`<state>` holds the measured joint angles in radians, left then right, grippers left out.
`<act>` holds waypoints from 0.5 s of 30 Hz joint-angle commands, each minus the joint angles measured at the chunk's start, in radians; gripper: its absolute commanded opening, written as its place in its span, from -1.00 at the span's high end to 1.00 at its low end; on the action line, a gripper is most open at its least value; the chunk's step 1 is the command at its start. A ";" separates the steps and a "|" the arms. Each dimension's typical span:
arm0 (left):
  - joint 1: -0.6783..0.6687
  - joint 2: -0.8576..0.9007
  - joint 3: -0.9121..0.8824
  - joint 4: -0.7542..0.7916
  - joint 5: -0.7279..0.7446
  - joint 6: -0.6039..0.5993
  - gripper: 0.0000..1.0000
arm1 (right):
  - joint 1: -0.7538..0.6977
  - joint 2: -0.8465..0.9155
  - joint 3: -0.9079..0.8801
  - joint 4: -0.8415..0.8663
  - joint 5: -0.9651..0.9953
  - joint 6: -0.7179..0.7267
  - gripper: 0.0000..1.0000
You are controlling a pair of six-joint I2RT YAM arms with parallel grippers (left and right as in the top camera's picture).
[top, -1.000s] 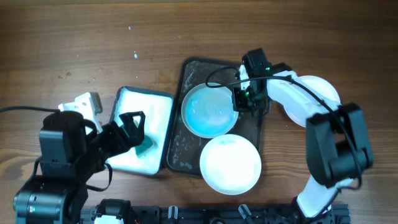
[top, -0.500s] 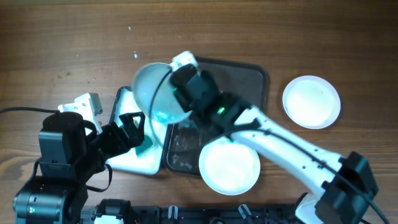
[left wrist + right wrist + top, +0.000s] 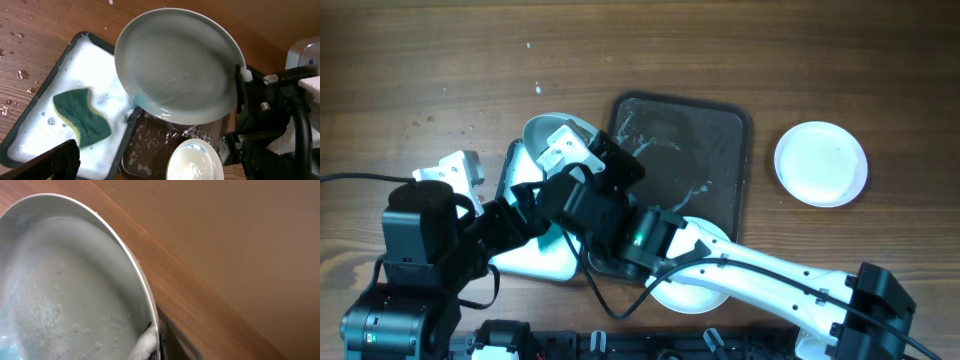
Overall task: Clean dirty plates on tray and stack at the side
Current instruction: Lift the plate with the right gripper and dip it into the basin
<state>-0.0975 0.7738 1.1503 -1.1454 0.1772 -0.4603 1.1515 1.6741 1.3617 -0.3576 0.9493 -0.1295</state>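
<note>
Above the soapy tray (image 3: 100,65), right arm (image 3: 760,275) outstretched, gripper (image 3: 241,75) tight on one plate (image 3: 175,60).

White arm links (image 3: 770,275), black joints (image 3: 880,300), black cables (image 3: 350,178)

work surface: a brown wooden table (image 3: 440,60), its grain running left to right in the overhead view, with darker streaks. small white specks (image 3: 538,89) lie on the wood toward the far left; water droplets (image 3: 20,74) bead on it in the left wrist view. beyond the table edge, a plain tan surface (image 3: 240,240), blurred. lighting is even and soft.
</note>
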 commanded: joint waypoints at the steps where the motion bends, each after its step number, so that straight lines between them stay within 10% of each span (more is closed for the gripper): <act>1: 0.005 -0.001 0.012 0.010 0.013 0.012 -1.00 | 0.042 -0.016 0.005 0.007 0.061 -0.031 0.91; 15: 0.005 -0.001 0.012 0.010 0.013 0.012 -1.00 | 0.060 -0.016 0.005 0.010 0.094 -0.028 0.91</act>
<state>-0.0975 0.7738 1.1503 -1.1488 0.1772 -0.4564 1.1816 1.6737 1.3617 -0.3569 1.0340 -0.1364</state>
